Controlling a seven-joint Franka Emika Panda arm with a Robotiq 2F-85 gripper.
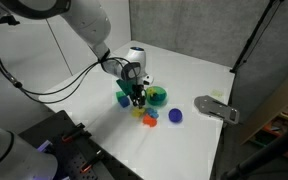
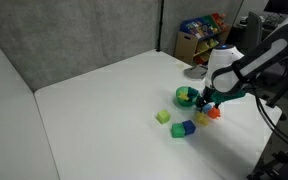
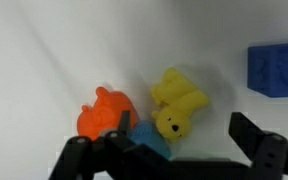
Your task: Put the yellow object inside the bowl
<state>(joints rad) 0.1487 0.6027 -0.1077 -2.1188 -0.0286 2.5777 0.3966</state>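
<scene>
Here we are looking at the gripper (image 3: 169,160) hanging low over the white table (image 1: 184,70), its fingers (image 3: 264,145) spread wide and pinching nothing. In the wrist view the yellow object (image 3: 177,103) is lying on the table just ahead of the fingertips, close beside the orange piece (image 3: 106,113). The bowl (image 2: 182,97) is sitting with something in it near the gripper, with a blue block (image 3: 276,70) lying off to one side.

Yellow object (image 3: 177,103) lying outside green bowl (image 2: 181,97)
</scene>
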